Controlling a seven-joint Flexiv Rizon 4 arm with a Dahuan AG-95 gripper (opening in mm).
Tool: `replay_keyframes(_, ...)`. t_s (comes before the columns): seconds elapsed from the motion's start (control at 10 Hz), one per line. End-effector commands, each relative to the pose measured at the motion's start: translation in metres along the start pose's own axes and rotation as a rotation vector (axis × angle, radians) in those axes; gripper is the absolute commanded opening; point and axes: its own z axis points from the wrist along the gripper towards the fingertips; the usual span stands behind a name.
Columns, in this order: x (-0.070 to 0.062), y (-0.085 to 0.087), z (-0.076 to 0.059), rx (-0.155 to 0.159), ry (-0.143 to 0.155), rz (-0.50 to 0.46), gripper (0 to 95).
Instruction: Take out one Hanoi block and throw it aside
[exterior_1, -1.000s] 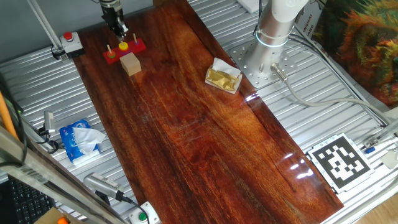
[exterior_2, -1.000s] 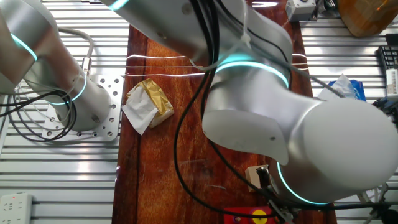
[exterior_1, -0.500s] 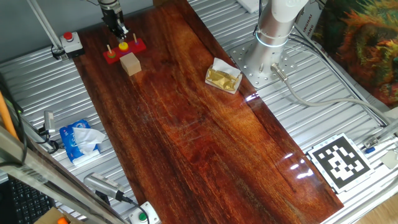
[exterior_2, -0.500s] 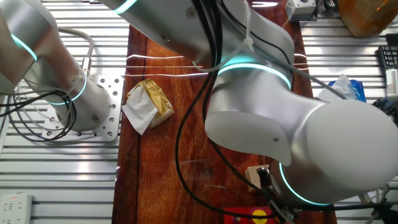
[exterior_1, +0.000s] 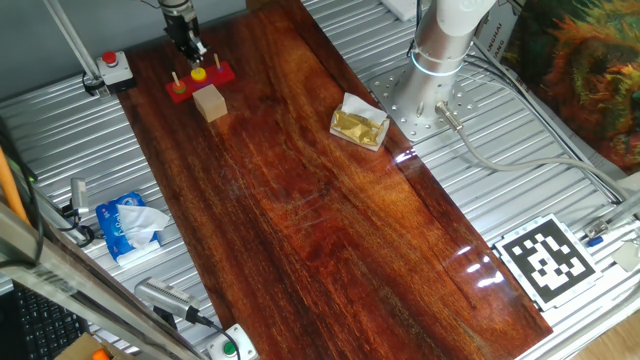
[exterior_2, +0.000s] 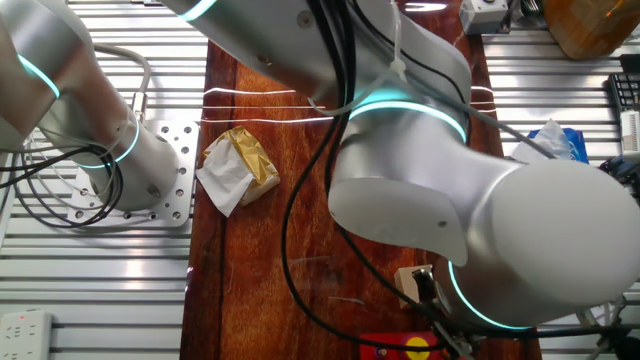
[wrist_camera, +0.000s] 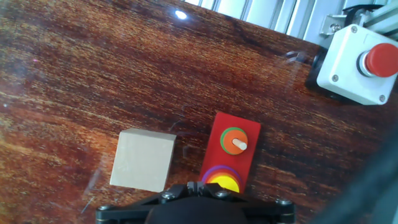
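Note:
The Hanoi block, a small yellow disc (exterior_1: 199, 73), sits on a peg of the red base (exterior_1: 222, 72) at the far left of the wooden table. In the hand view the yellow disc (wrist_camera: 226, 183) lies on a purple disc, partly hidden by my gripper (wrist_camera: 198, 186). It also shows in the other fixed view (exterior_2: 415, 348). My gripper (exterior_1: 189, 45) hangs just above and behind the base, its jaws closed together with nothing seen between them. A second peg holds an orange-and-green stack (wrist_camera: 233, 140). The tan cube (wrist_camera: 143, 160) stands beside the base.
A red push-button box (wrist_camera: 357, 59) sits on the metal frame beyond the base. A crumpled gold-and-white wrapper (exterior_1: 359, 123) lies at the table's right edge near the arm's base (exterior_1: 440, 50). A blue tissue pack (exterior_1: 130, 225) lies off the left edge.

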Motion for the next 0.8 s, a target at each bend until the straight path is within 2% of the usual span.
replay_keyframes(0.1,0.0001,0.0000,-0.0003,-0.029,-0.037,-0.024,0.0)
replay_keyframes(0.3,0.0001,0.0000,-0.0003,-0.013,-0.025,0.056,0.0)
replay_keyframes(0.4,0.0001,0.0000,-0.0003,0.007,-0.010,0.133,0.0)
replay_keyframes(0.5,0.0001,0.0000,-0.0003,0.032,0.010,0.263,0.0)
replay_keyframes(0.6,0.0001,0.0000,-0.0003,0.038,0.005,0.320,0.0)
replay_keyframes(0.8,0.0001,0.0000,-0.0003,0.040,0.011,0.304,0.0)
